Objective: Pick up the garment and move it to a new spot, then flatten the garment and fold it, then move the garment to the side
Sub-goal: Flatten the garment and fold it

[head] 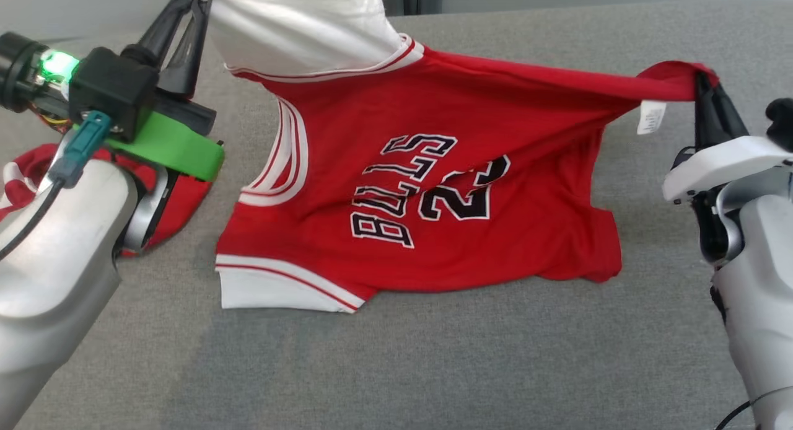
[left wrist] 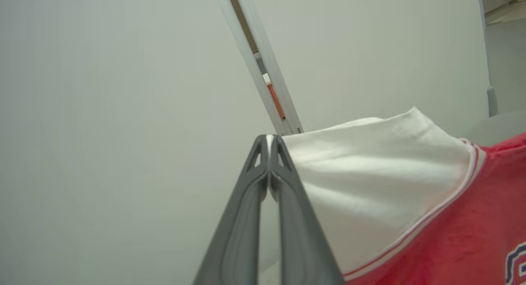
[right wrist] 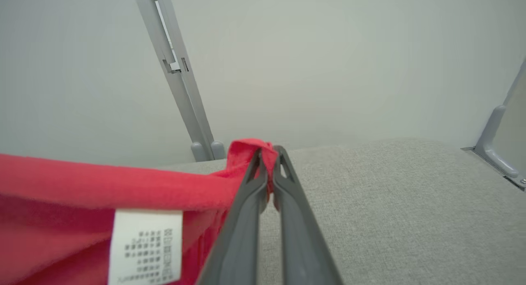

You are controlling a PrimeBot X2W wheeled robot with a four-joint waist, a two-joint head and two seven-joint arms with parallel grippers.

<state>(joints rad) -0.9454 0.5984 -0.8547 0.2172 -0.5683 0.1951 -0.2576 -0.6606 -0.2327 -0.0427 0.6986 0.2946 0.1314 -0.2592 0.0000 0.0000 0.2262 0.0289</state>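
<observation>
Second red garment (head: 25, 176) half-hidden behind left arm (head: 56, 263). Bulls jersey (head: 433, 170) stretched across centre: left end effector (left wrist: 269, 139) clamps white sleeve (left wrist: 370, 174), right end effector (head: 704, 86) clamps red hem (right wrist: 246, 147). Grey fabric counter (head: 433, 368), pale wall (right wrist: 328, 51) at far side.

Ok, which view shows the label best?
Right wrist view: the label is large, its print rows visible. Head view shows it small, hanging from the jersey hem beside the right gripper. Left wrist view gives the jersey's white panel.

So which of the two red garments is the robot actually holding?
The BULLS 23 jersey, pinched by the left gripper and the right gripper; the other red garment lies bunched under the left arm.
</observation>
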